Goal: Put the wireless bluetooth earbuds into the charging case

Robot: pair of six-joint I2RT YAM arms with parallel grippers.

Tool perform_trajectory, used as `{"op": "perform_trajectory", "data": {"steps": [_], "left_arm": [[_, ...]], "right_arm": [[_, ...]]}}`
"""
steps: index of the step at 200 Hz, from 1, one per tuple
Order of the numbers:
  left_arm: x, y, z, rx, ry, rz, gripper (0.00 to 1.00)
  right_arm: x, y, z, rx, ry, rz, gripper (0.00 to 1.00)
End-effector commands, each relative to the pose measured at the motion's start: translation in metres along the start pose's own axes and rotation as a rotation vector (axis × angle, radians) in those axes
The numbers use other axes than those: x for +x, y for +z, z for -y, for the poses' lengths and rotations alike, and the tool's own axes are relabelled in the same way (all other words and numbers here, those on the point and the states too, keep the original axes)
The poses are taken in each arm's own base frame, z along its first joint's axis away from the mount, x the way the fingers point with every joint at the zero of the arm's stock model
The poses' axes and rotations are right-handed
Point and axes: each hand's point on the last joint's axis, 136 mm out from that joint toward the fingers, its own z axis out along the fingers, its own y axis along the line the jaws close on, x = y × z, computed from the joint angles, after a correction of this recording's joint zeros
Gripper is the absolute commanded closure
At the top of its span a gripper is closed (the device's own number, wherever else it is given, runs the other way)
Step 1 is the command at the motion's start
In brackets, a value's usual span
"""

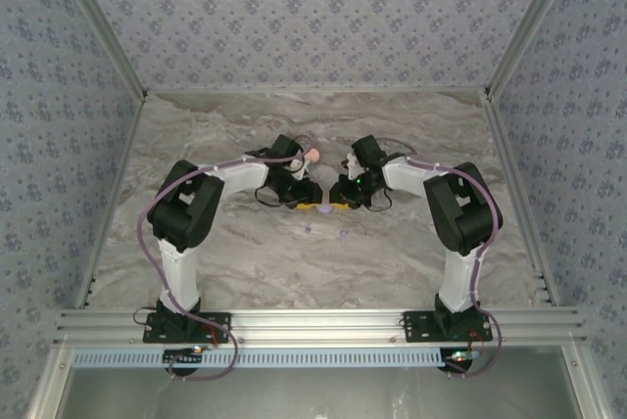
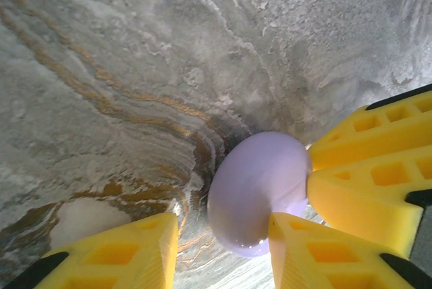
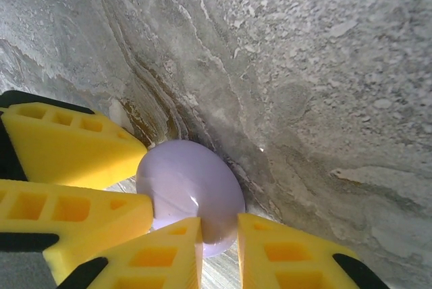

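Overhead, the two arms reach inward over the marbled counter [image 1: 245, 125] and meet near its middle. The left gripper [image 1: 315, 206] and right gripper [image 1: 339, 206] stand tip to tip, their yellow fingers almost touching. The earbuds [image 1: 309, 228] are tiny lilac specks lying bare on the counter just near of the grippers, one toward the left and the other earbud [image 1: 343, 235] toward the right, a little apart. A pink disc [image 1: 315, 154] sits just far of the left wrist, well apart from the earbuds.

From the left wrist, the purple disc [image 2: 256, 191] rests on the counter [image 2: 101, 66], partly inside the gap of the left gripper [image 2: 223, 225]. That gripper stands wide: one finger touches the disc's rim, and the other is apart from it with bare counter between. The right gripper [image 2: 312, 167] comes in from the side with its two fingers [image 2: 364, 188] drawn close together and their tips at the disc's edge.

From the right wrist, the purple disc [image 3: 189, 191] shows its smooth domed face. The right gripper [image 3: 219, 225] is narrow, with a slim gap between its fingers and the disc's rim showing through it. Whether they pinch the disc I cannot tell. The left gripper [image 3: 145, 182] enters from the side, its tips at the disc's other edge.
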Motion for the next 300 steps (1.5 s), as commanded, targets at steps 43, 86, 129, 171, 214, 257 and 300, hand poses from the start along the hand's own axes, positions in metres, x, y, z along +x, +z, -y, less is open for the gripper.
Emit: {"op": "perform_trajectory", "data": {"steps": [43,86,129,171,214,257,300], "left_arm": [[0.006,0.016,0.014,0.089,-0.029,-0.025,0.60],[0.004,0.017,0.016,0.111,-0.052,-0.010,0.62],[0.004,0.016,0.014,0.097,-0.065,-0.001,0.68],[0.000,0.011,0.016,0.095,-0.068,0.027,0.77],[-0.011,-0.011,0.027,0.112,-0.046,0.101,0.80],[-0.017,-0.025,0.032,0.124,-0.025,0.139,0.82],[-0.018,-0.025,0.038,0.155,-0.015,0.142,0.83]], "right_arm": [[0.014,0.012,0.017,0.033,0.043,-0.045,0.79],[0.014,0.015,0.018,0.019,0.057,-0.045,0.80],[0.013,0.013,0.018,0.018,0.056,-0.041,0.80],[0.012,0.007,0.018,0.023,0.054,-0.026,0.77],[0.005,-0.017,0.011,0.009,0.039,0.040,0.66],[-0.002,-0.038,0.011,-0.014,0.031,0.084,0.64],[-0.002,-0.042,0.004,-0.071,0.010,0.087,0.63]]}}
